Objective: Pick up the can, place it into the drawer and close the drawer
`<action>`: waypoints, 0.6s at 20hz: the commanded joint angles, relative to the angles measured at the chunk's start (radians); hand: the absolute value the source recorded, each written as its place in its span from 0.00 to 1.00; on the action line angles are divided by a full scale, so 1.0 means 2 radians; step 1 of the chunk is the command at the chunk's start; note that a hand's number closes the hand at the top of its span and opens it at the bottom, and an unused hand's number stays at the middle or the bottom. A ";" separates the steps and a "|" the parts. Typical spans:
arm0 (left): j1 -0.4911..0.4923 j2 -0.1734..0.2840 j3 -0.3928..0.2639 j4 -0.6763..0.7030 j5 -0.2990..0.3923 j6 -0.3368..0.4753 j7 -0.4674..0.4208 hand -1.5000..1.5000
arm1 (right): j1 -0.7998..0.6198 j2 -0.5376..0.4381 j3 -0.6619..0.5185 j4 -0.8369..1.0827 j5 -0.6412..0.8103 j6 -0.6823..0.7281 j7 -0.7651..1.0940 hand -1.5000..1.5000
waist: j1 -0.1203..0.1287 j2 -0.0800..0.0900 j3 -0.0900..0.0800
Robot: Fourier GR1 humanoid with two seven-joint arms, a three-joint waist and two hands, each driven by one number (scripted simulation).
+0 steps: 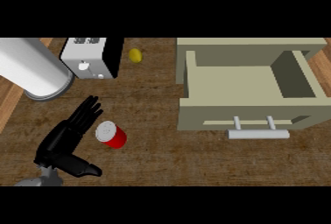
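Where the forearm enters at the lower left edge, only the left hand (65, 140) is seen; the right hand is not shown at all. Its fingers (87, 111) are held straight and spread, pointed up and to the right, and nothing is gripped by them. The thumb (84, 168) is stuck out toward the lower right. The wrist is cut off by the lower edge.

The can (111, 134) is found on the tabletop (161, 157), just beside the fingers on their right; whether it is touched by them cannot be told. It is red with a pale top and is seen tilted from above.

The drawer (249, 94) is pulled open at the right, well apart from the can, with its handle (258, 133) toward the viewer. Its far right corner is partly hidden by the cabinet's wall.

At the upper left a large white cylinder (32, 65) is cut off by the edge. Beside it a white and black appliance (93, 57) is seen; what it is cannot be made out. A small yellow object (134, 55) lies near it.
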 commanded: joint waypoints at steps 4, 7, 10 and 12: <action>-0.029 -0.002 0.008 0.100 -0.045 0.002 -0.076 0.00 | -0.012 0.036 0.017 -0.013 0.048 0.009 -0.002 0.00 | 0.000 0.000 0.000; -0.007 0.013 0.021 0.158 -0.061 -0.018 -0.140 0.00 | 0.022 0.039 0.000 -0.059 0.003 0.014 0.026 0.00 | -0.001 0.000 0.000; -0.027 0.036 0.033 0.229 -0.063 -0.050 -0.174 0.00 | -0.003 0.016 -0.015 -0.018 0.003 0.024 0.018 0.00 | -0.001 0.000 0.000; -0.062 0.049 0.048 0.252 -0.056 -0.051 -0.169 0.00 | -0.016 0.023 -0.019 -0.033 0.008 0.010 0.029 0.00 | 0.000 0.000 0.000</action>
